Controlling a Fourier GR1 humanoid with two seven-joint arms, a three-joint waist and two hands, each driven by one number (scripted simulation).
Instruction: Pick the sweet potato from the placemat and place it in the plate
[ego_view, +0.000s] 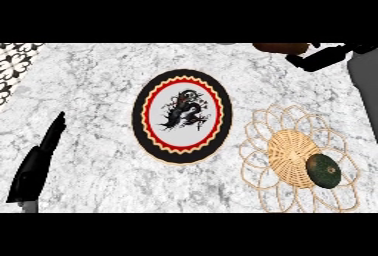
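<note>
Sweet potato (280, 47) is showing as a brown lump at the upper right edge of the frame, well apart from the woven placemat (299, 159) at lower right, where a dark green avocado-like fruit (323, 170) is lying. The right hand (319, 58) is reaching just beside the potato, seemingly touching it; whether its fingers are curling round it I cannot tell. The left hand (37, 162) is resting open at lower left on the marble bench (88, 90). The plate (182, 116) is sitting centre. Judging by looks, the potato is firm, moderately heavy and best gripped across its middle.
</note>
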